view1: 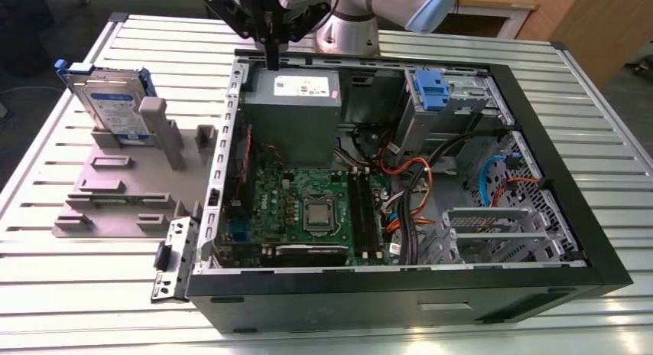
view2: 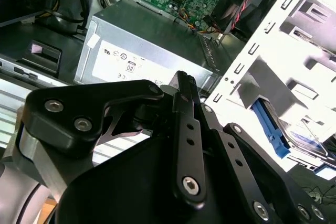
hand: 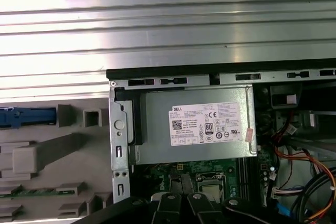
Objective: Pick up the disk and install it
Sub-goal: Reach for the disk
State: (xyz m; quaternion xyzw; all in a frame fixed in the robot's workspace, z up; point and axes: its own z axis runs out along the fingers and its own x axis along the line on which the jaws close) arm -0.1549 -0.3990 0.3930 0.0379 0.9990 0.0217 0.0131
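Ideally, the closed, empty end effector [view1: 274, 63] is opened before the flat silver, blue-railed disk [view1: 110, 102], well aside from it, is straddled.

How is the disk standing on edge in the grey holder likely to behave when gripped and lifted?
The disk looks like a rigid metal slab, so it probably won't flex. Standing on edge in the grey holder, it may tip if nudged sideways. Its blue side rails look plastic, probably smooth and somewhat slippery.

Arm [view1: 352, 22] raised, tool [view1: 274, 62] pointing down, seemingly closed
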